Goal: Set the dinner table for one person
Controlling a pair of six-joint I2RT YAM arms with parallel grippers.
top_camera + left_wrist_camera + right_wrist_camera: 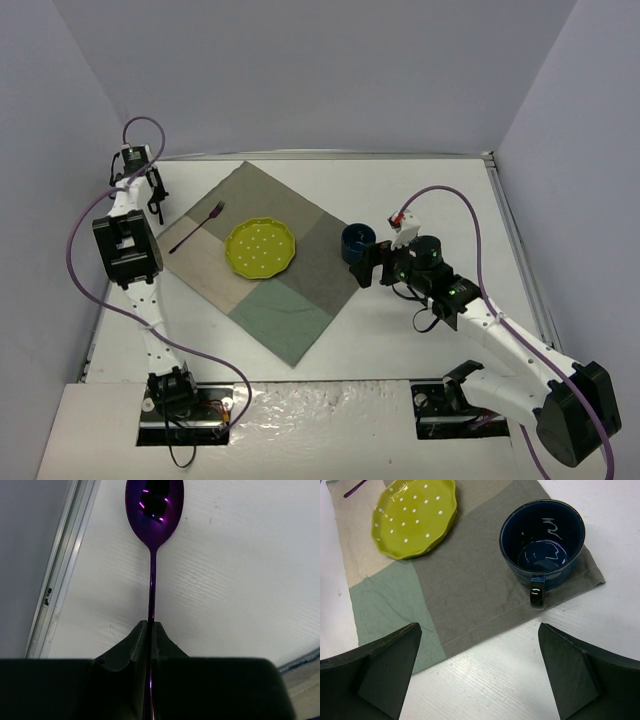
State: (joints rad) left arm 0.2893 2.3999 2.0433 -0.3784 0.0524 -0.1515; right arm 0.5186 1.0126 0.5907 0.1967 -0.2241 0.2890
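Left gripper (151, 626): 2 fingers pressed together, pinching the handle of a purple spoon (154, 510). The spoon pointed straight out from the fingertips, its bowl facing the wrist camera. It sat over bare table (430, 190) near the left rim. Could not tell whether the spoon touched the surface.

Right gripper (478, 630): fingers spread wide, holding nothing. It hovered just beside a dark blue mug (542, 542), with the mug handle turned toward it.

The table was the white surface that spanned the cell between the walls, under both arms and all items.

A patchwork cloth (300, 305) lay diamond-wise at mid-table. 1 yellow-green dotted plate (261, 248) sat near its centre. A purple fork (196, 228) lay along its far-left edge, left of the plate and apart from it. The mug stood on the cloth's right corner.
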